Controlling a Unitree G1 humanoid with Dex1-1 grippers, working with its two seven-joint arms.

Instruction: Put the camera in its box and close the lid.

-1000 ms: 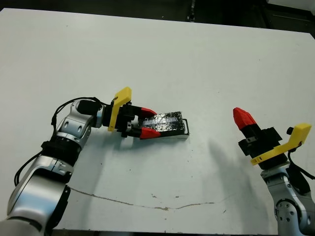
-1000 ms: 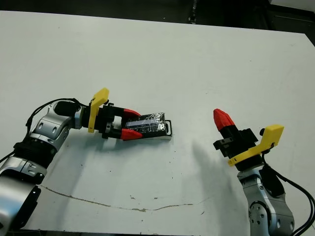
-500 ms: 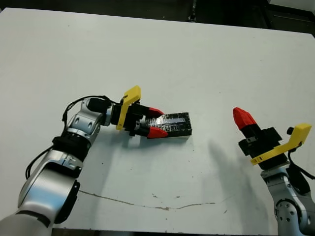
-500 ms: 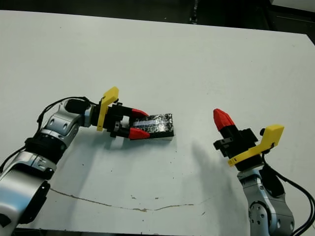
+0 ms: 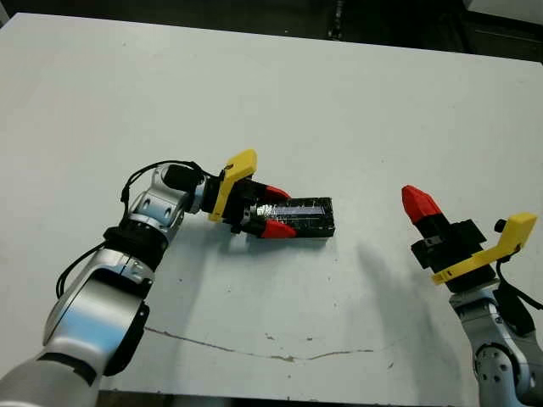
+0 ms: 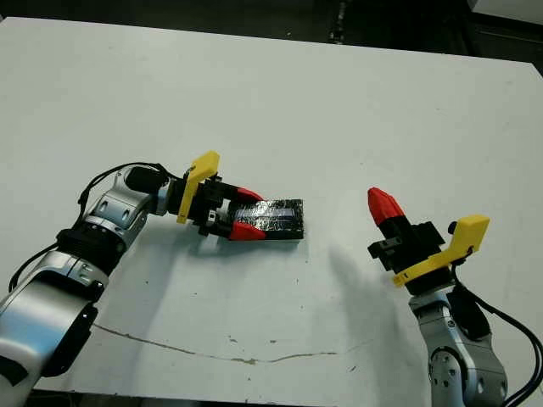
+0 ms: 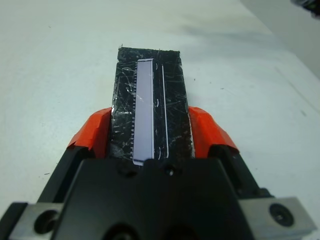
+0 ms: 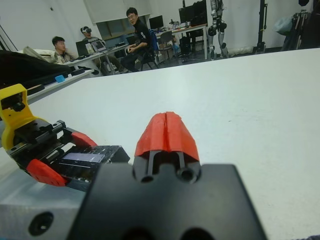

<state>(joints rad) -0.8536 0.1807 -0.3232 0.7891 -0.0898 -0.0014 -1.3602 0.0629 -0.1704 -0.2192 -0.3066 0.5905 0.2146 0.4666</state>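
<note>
Here, glossy lid (image 5: 304, 215) atop box (image 5: 327, 235), left pincer (image 5: 273, 212) clamped on lid's sides, right pincer (image 5: 418, 203) closed, empty.

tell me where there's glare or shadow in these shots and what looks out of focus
Left wrist view: a pale printed strip, not glare, runs along the crinkly lid, and the table beyond it looks soft. Left eye view: the right gripper casts a soft shadow on the table. Right wrist view: the gripper's black body at the bottom edge is blurred.

Glossy, crinkly lid (image 5: 302, 216) — matt table (image 5: 339, 110)
</note>
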